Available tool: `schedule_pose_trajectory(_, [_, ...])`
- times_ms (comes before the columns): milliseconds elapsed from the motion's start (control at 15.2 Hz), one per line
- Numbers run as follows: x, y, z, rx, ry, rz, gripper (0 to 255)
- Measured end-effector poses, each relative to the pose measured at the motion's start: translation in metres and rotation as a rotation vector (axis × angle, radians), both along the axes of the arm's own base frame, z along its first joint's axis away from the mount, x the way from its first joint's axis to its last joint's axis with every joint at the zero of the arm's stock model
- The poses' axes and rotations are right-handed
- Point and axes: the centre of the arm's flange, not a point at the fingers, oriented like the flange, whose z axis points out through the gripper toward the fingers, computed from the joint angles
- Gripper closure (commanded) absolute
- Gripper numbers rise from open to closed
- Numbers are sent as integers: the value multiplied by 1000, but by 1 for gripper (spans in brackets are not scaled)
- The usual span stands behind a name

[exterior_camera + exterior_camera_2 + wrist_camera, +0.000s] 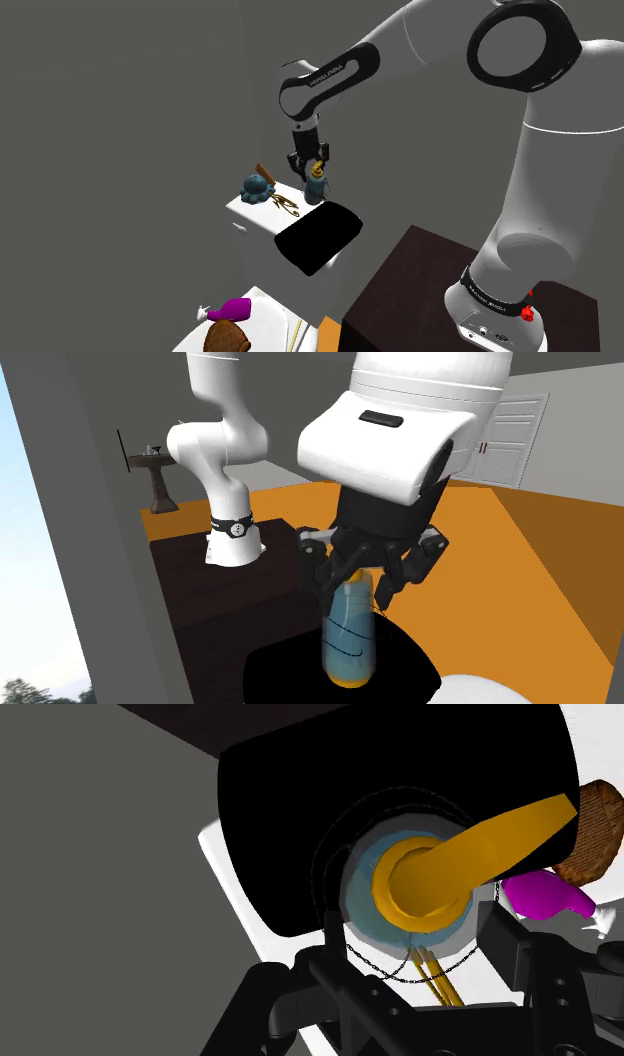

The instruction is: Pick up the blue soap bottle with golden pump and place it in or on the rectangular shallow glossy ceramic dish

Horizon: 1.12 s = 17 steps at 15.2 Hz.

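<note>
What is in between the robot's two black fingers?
The blue soap bottle with its golden pump. The gripper clasps it near its top, above the black dish; the second exterior view shows this best.

The shoulder view sits high, beside and a little behind the dark stand (440,290), which lies near at its right. It faces down and left over the white bench (250,212) from middle range. The second exterior view stands low and very near the tool (365,587), across the black dish (280,672), facing back at the arm's base (232,537). The wrist view looks straight down the tool onto the blue bottle (420,884) from close above. All 3 share bottle, tool and dish. Shoulder and wrist views also share the purple object (232,309).
</note>
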Motion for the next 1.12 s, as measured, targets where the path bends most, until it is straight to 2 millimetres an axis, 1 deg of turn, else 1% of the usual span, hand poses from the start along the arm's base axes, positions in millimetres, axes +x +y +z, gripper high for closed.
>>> schedule_pose_trajectory(198, [-34,20,7,0,0,0,255])
schedule_pose_trajectory(330, [-43,25,0,0,0,0,255])
schedule_pose_trajectory(528, [-46,28,-15,0,1,0,255])
schedule_pose_trajectory(1122, [-47,28,-62,0,1,0,255])
